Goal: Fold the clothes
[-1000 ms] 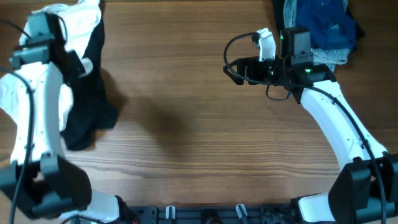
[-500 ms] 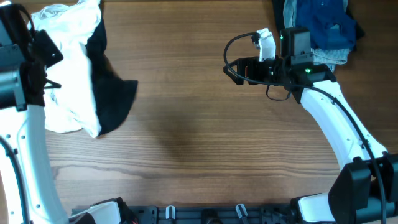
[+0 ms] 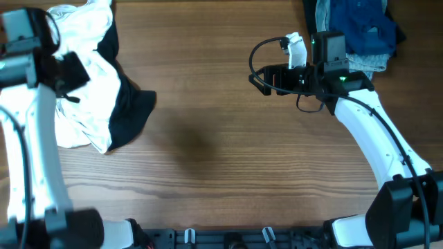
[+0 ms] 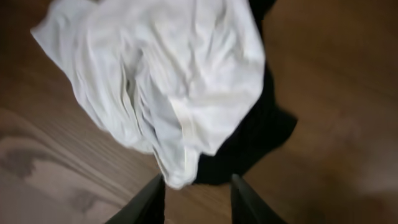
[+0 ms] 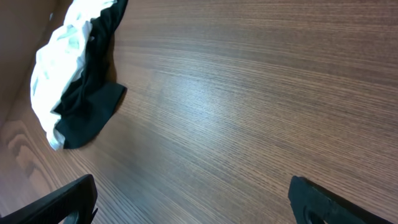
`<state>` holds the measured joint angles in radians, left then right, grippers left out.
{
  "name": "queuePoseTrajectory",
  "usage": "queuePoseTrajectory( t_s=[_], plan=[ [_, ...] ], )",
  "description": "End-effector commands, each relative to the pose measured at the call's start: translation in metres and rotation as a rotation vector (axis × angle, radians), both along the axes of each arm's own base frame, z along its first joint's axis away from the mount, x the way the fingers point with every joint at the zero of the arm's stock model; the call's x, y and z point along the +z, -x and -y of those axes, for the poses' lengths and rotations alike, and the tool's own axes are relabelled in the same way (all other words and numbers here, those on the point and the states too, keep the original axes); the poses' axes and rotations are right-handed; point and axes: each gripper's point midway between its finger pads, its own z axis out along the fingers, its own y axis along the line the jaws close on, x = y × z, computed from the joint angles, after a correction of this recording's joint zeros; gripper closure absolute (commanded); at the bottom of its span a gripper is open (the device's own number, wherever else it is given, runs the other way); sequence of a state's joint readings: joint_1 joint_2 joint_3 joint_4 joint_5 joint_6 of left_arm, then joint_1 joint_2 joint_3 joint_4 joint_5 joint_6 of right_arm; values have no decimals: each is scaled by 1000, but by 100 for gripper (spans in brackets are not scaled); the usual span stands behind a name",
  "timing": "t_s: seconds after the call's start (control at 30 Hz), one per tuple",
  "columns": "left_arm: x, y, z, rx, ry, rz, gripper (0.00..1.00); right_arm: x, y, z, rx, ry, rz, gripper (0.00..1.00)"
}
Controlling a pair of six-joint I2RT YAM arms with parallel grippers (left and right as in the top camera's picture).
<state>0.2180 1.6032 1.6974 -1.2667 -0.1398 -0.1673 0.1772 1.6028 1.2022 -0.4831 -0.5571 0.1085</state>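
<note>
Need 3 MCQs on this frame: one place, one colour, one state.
1. Where does the white T-shirt lie?
A) left side of the table
B) centre
C) right side

2. What colour lies partly under it?
A) black
B) red
C) yellow

3. How are the fingers of the right gripper?
A) shut on cloth
B) open, empty
C) out of view

Answers:
1 A, it sits far left in the overhead view.
2 A, the black garment pokes out beside it.
3 B, the fingers are spread over bare wood.
</note>
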Motion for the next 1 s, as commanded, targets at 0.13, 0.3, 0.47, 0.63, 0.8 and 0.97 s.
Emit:
queuePoseTrajectory(
  t_s=[0.13, 0.3, 0.47, 0.63, 0.8, 0.97],
  plan=[
    [-115, 31, 19, 37, 152, -238, 72, 3, -3, -3, 4, -4, 4, 1],
    [-173, 63, 26, 98, 219, -237, 67, 2, -5, -1, -7, 11, 8, 1],
    [-197, 70, 22, 117, 204, -195, 60, 2, -5, -1, -5, 12, 10, 1],
    [-202, 67, 12, 110, 144, -171, 58, 2, -5, -1, -10, 9, 4, 1],
    [-200, 57, 8, 76, 114, -137, 51, 2, -5, -1, -22, 0, -5, 1],
    [-200, 57, 8, 76, 115, -136, 64, 3, -5, -1, -22, 1, -4, 1]
  ],
)
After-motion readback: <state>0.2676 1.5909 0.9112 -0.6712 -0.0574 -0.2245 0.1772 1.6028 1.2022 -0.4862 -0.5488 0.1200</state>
